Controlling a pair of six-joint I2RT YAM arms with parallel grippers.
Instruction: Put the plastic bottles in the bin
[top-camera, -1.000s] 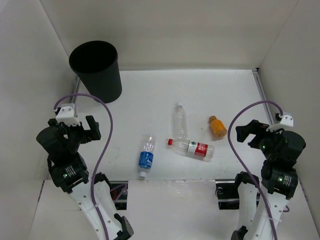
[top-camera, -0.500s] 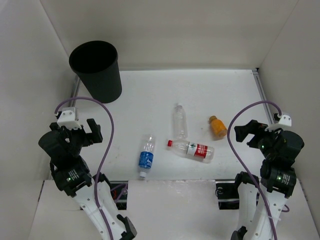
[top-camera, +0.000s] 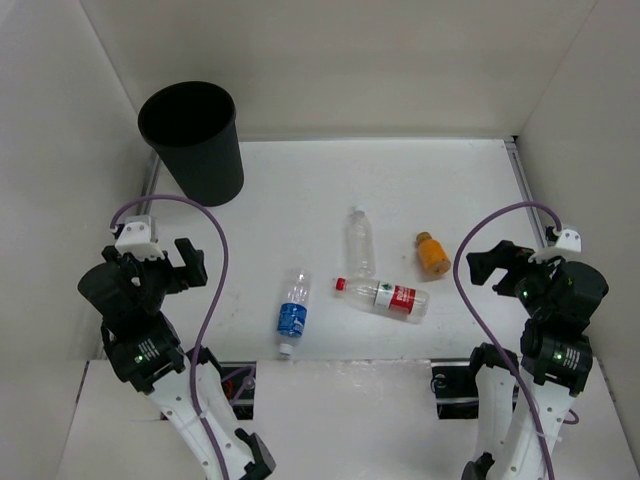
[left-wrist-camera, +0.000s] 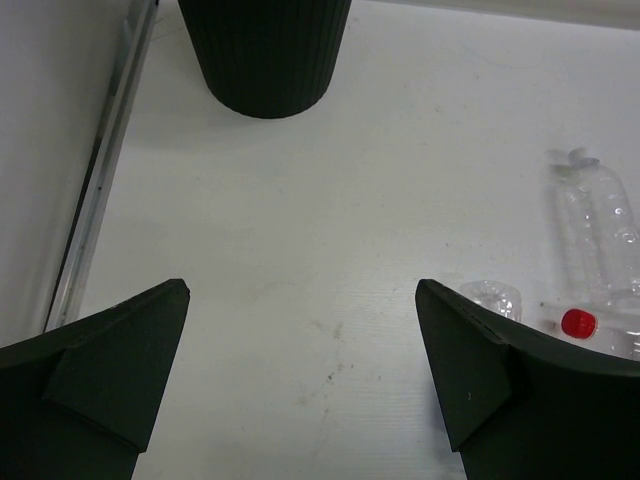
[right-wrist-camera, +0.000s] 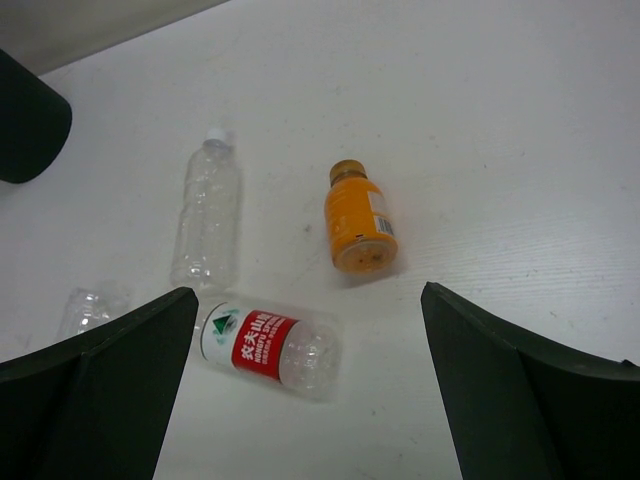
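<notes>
Four bottles lie on the white table: a clear unlabelled one, a squat orange one, a red-label, red-cap one and a blue-label one. The black bin stands at the far left corner. My left gripper is open and empty, left of the blue-label bottle. My right gripper is open and empty, right of the orange bottle. The right wrist view shows the orange bottle, the red-label bottle and the clear bottle. The left wrist view shows the bin ahead.
White walls close the table in at the back and on both sides. A metal rail runs along the right edge and another along the left edge by the bin.
The left arm has drawn back a little toward the near edge and settled. The right gripper has shifted slightly. The bottles and bin have not moved.
</notes>
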